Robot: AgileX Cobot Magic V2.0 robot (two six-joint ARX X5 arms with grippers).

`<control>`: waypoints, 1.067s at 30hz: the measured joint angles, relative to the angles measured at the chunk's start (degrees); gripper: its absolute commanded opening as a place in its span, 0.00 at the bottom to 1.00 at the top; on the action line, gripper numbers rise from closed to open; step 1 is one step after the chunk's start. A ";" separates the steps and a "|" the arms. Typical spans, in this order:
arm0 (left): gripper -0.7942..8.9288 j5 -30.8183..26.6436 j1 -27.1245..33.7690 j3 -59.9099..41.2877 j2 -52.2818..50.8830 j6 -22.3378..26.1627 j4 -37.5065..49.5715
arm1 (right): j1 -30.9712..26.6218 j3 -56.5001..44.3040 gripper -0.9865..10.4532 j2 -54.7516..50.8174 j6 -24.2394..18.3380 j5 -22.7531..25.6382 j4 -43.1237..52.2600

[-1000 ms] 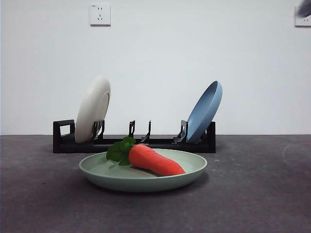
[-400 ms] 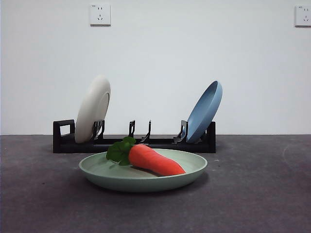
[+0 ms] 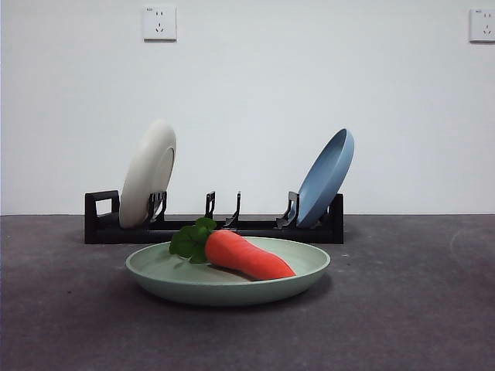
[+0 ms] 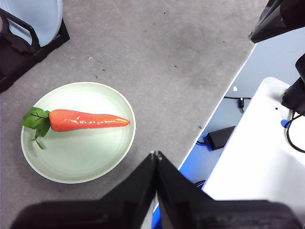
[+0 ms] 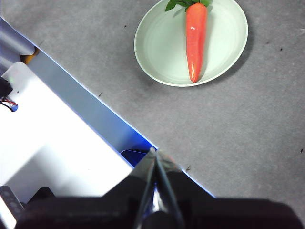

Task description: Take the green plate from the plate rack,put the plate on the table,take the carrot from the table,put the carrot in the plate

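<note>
Dark arm tip gone from the front view's top right corner. Carrot [image 3: 246, 256] lay in plate [image 3: 227, 287]; left gripper [image 4: 155, 155] and right gripper [image 5: 153, 151] closed, empty. Task judged complete.

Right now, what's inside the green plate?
Only the carrot lies inside the green plate, leaves toward the plate rack. The plate surface under the carrot is covered. Both grippers are clear.

White wall [image 3: 255, 108], 2 sockets [image 3: 159, 23]

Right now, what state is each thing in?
green plate: flat on the table, out of the rack
carrot: lying in the green plate
cream-white plate: standing in the plate rack
blue plate: leaning in the rack
left tool: shut, empty
right tool: shut, empty
</note>
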 measured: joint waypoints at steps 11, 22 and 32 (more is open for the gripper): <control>0.08 -1.09 0.31 0.00 -0.02 0.33 0.39 | 0.00 0.00 0.09 0.00 0.00 0.00 0.00; 0.08 6.56 26.36 -0.17 -7.45 13.40 20.00 | 0.00 0.00 0.09 -0.15 0.00 0.00 0.00; 0.08 11.19 53.81 -15.65 -25.70 15.72 34.40 | 0.00 0.00 0.09 -0.17 0.00 0.00 0.00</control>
